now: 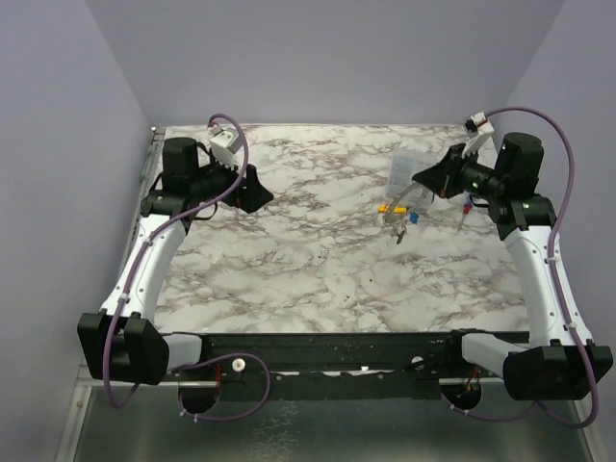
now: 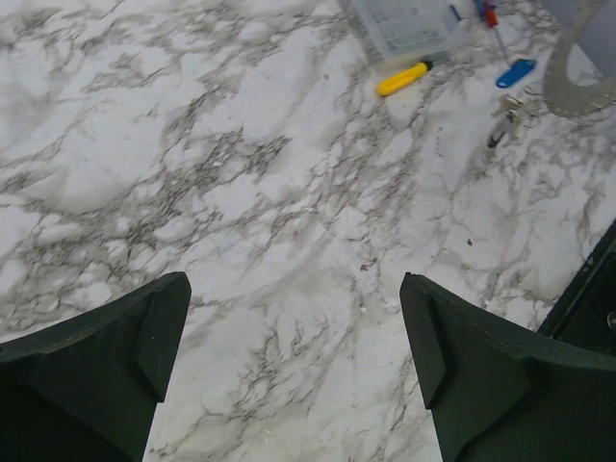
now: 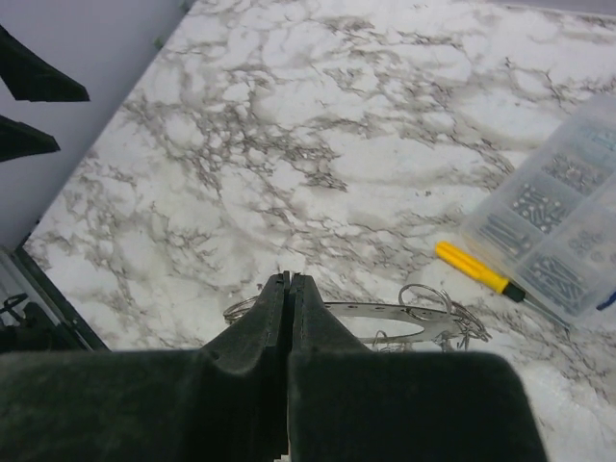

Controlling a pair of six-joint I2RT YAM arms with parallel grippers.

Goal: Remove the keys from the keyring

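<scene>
My right gripper (image 3: 290, 279) is shut, pinching the rim of the keyring (image 3: 385, 310), a flat grey band with small holes and thin wire loops (image 3: 423, 296) hooked in it. The left wrist view shows the keyring (image 2: 575, 79) as a grey arc at the upper right. Near it are a blue-headed key (image 2: 517, 73), a screwdriver with a red and blue handle and a dark key (image 2: 498, 135) under small rings. From above, the blue key (image 1: 412, 218) sits just below my right gripper (image 1: 423, 179). My left gripper (image 2: 294, 337) is open over bare marble, far to the left (image 1: 255, 189).
A clear compartment box (image 3: 558, 231) of small parts lies at the back right, also visible from above (image 1: 404, 171). A yellow-handled piece (image 3: 472, 268) lies beside it (image 2: 404, 79). Purple walls close in the marble table (image 1: 308, 279) on three sides.
</scene>
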